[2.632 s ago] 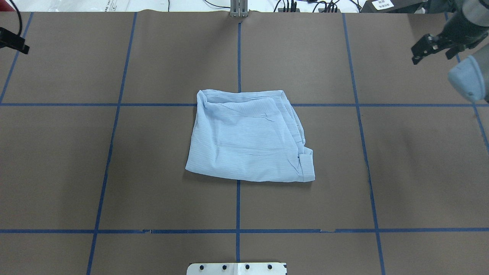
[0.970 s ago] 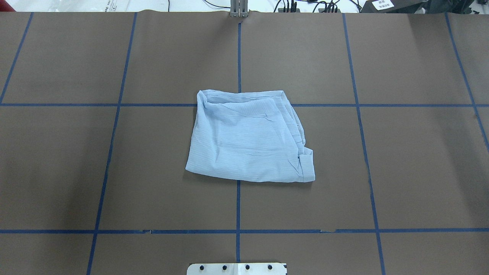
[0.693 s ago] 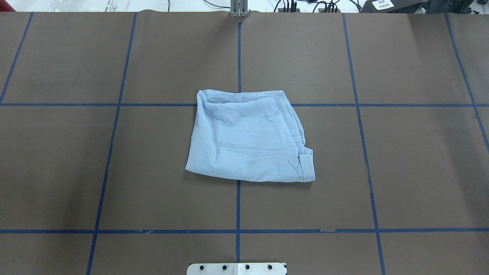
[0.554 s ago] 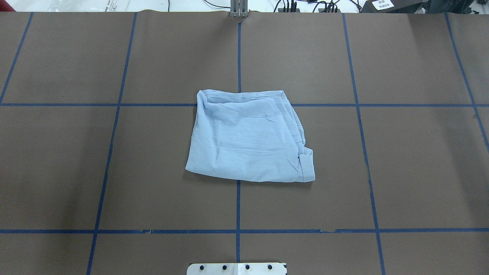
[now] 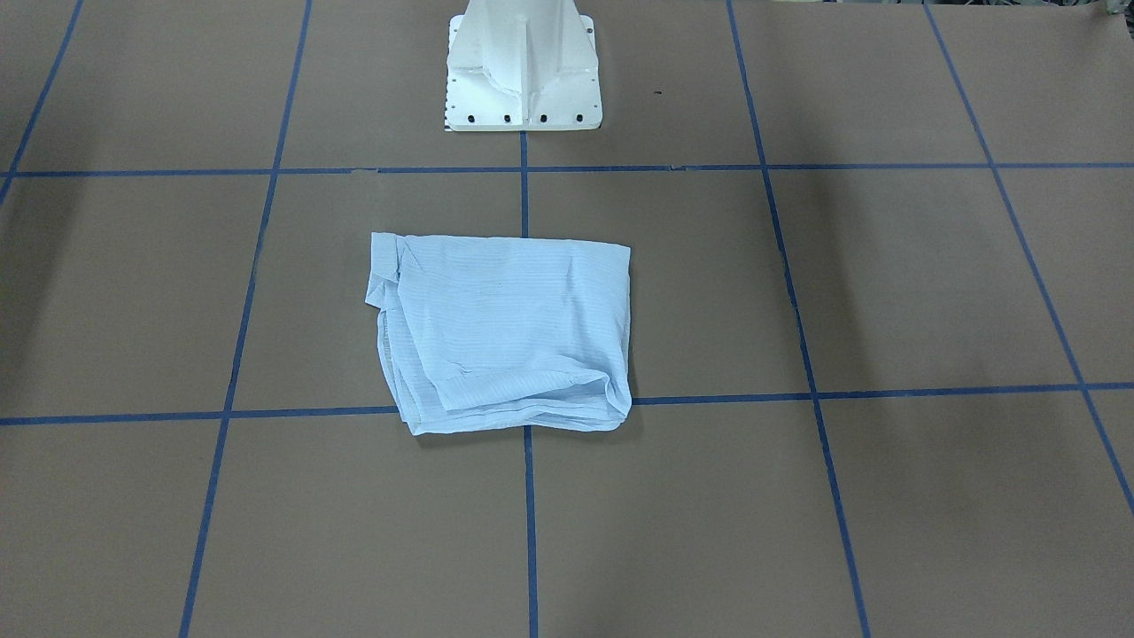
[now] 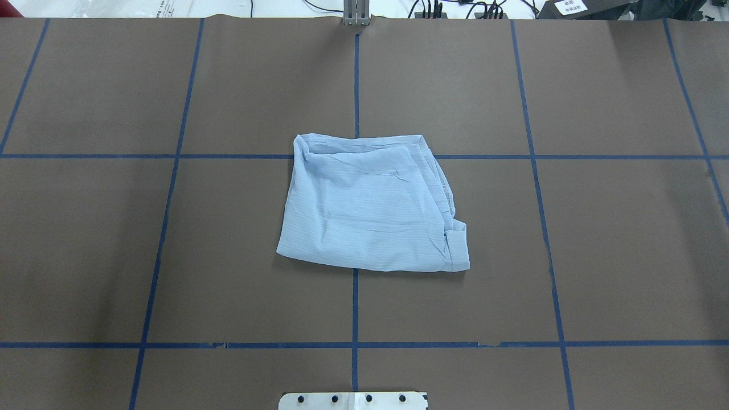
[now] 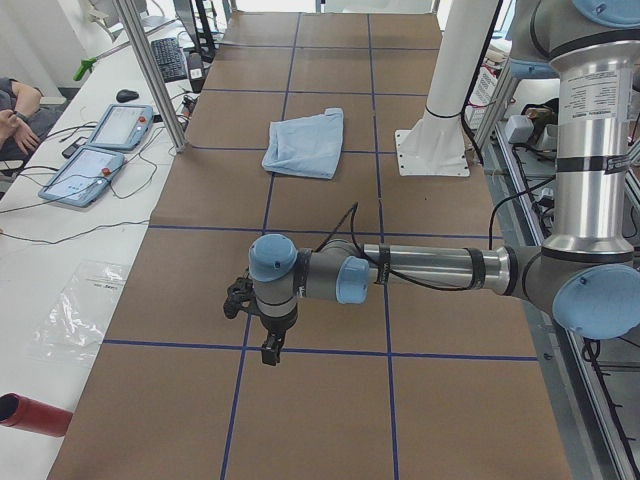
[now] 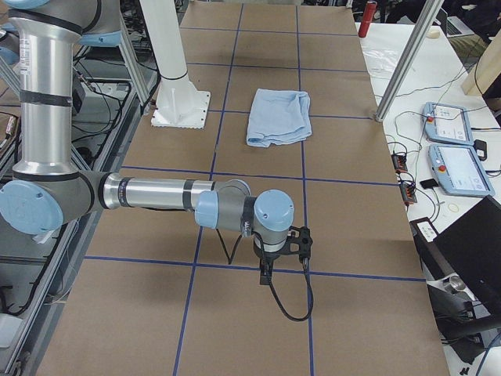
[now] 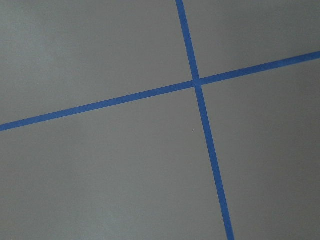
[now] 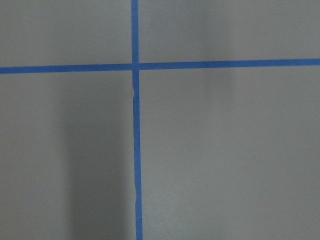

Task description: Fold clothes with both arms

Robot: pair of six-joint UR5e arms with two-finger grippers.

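Observation:
The clothes [image 6: 370, 210] are one pale blue shirt, folded into a rough square and lying flat at the table's middle [image 5: 509, 332]. In the side views the shirt [image 7: 305, 145] [image 8: 278, 117] lies far from both arms. My left gripper [image 7: 270, 345] hangs fingers-down over a blue tape line, well off to the shirt's side. My right gripper [image 8: 264, 274] hangs the same way at the other end of the table. I cannot tell whether either one is open or shut. Both wrist views show only brown table and tape, with no fingers.
The white pedestal base [image 5: 523, 62] stands behind the shirt. Blue tape lines [image 6: 355, 85] cross the brown table. Two teach pendants [image 7: 95, 155] and a person's hand [image 7: 15, 105] are on the side bench. A red cylinder [image 7: 30, 412] lies near the bench's corner.
Both grippers stood at the overhead view's upper corners 2.6 s ago and have since left that view. The shirt has not moved.

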